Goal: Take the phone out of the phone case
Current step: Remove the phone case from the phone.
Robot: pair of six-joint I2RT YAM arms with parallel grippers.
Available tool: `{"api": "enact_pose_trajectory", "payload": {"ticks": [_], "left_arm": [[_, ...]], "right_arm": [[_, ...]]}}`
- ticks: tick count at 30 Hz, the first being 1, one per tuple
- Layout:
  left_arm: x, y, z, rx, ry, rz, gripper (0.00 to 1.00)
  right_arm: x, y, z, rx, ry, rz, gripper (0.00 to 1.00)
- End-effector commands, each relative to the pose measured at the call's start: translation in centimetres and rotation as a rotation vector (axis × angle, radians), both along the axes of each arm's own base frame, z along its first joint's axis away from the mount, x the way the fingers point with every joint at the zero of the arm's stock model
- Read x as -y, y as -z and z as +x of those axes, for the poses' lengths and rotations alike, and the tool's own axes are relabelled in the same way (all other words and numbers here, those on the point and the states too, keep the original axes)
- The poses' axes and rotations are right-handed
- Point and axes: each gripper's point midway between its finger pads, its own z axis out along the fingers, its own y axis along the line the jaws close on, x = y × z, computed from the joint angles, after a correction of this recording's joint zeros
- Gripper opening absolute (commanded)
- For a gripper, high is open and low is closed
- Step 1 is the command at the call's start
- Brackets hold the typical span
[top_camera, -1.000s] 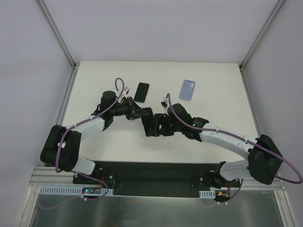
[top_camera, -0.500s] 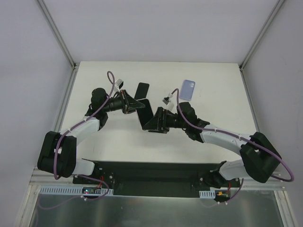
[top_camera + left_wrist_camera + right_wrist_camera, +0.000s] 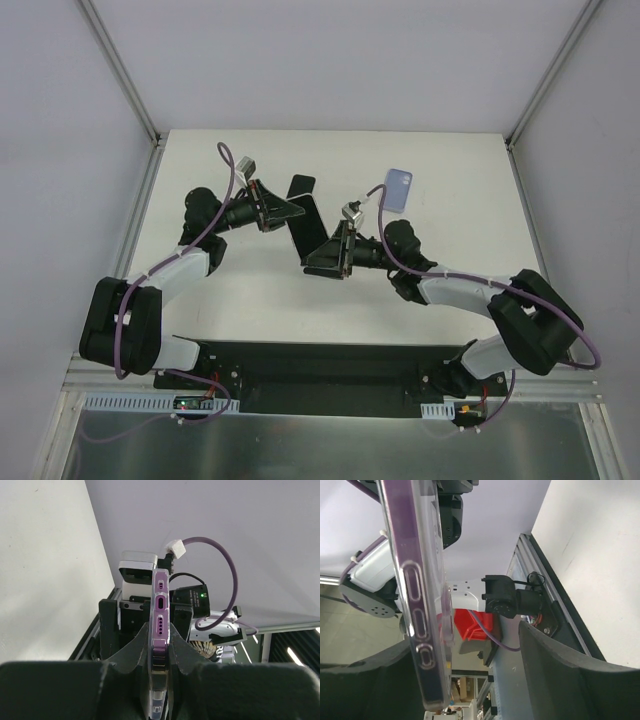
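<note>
A purple phone in a clear phone case (image 3: 161, 611) stands edge-on, with my left gripper (image 3: 161, 655) shut on its lower end. From above the phone (image 3: 314, 236) is a dark slab held over the table between the two arms. My left gripper (image 3: 281, 212) holds its far-left end and my right gripper (image 3: 331, 258) is at its near-right end. In the right wrist view the cased phone (image 3: 415, 580) lies against the left finger. The other finger (image 3: 555, 680) stands well apart from it, so my right gripper (image 3: 465, 650) is open around the phone.
A second black phone (image 3: 300, 185) lies on the white table (image 3: 460, 240) behind the held one, partly covered by it. A light blue case (image 3: 398, 188) lies at the back right. Metal frame posts rise at the table's back corners.
My left gripper has carried the cased phone up and toward the back of the table. The left arm has risen and the right wrist has turned. The left grip is unchanged.
</note>
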Motion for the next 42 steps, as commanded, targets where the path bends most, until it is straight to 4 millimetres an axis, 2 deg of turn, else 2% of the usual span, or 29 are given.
{"api": "enact_pose_trajectory", "payload": {"ticks": [1, 6, 11, 19, 22, 25, 27, 28, 32, 34, 38, 40, 42], "left_arm": [[-0.6, -2.6, -0.2, 0.089, 0.001, -0.055, 0.0], [-0.7, -1.9, 0.1, 0.068, 0.0, -0.048, 0.0], [-0.7, -1.8, 0.2, 0.067, 0.0, -0.047, 0.0], [-0.7, -1.7, 0.1, 0.065, 0.001, -0.045, 0.0], [-0.8, -1.6, 0.1, 0.062, -0.001, -0.044, 0.0], [-0.9, -1.6, 0.1, 0.065, -0.002, -0.044, 0.0], [-1.0, -1.5, 0.1, 0.062, -0.004, -0.043, 0.0], [-1.0, -1.4, 0.0, 0.061, -0.001, -0.042, 0.0], [-1.0, -1.4, 0.0, 0.061, -0.001, -0.043, 0.0], [-1.0, -1.5, 0.0, 0.061, -0.003, -0.045, 0.0], [-1.1, -1.7, 0.0, 0.064, -0.003, -0.046, 0.0], [-1.1, -1.8, -0.1, 0.066, -0.003, -0.048, 0.0], [-1.1, -1.8, -0.1, 0.067, -0.002, -0.049, 0.0]], "right_arm": [[0.8, -2.3, 0.4, 0.036, 0.001, 0.117, 0.68], [2.0, -3.6, 1.4, 0.069, 0.042, 0.141, 0.67], [2.4, -4.3, 1.6, 0.091, 0.047, 0.143, 0.61], [2.4, -5.2, 1.8, 0.107, 0.05, 0.16, 0.41], [2.7, -5.3, 2.0, 0.105, 0.062, 0.161, 0.4], [3.2, -5.2, 2.3, 0.1, 0.081, 0.162, 0.48], [3.7, -5.1, 2.6, 0.096, 0.096, 0.161, 0.49], [3.7, -5.2, 2.5, 0.097, 0.096, 0.163, 0.47], [3.5, -5.6, 2.5, 0.107, 0.082, 0.17, 0.32], [3.1, -6.2, 2.4, 0.116, 0.063, 0.177, 0.33], [1.8, -6.5, 1.3, 0.124, -0.013, 0.179, 0.46], [1.2, -6.7, 0.9, 0.129, -0.035, 0.182, 0.48], [0.8, -6.5, 0.5, 0.124, -0.05, 0.179, 0.44]]}}
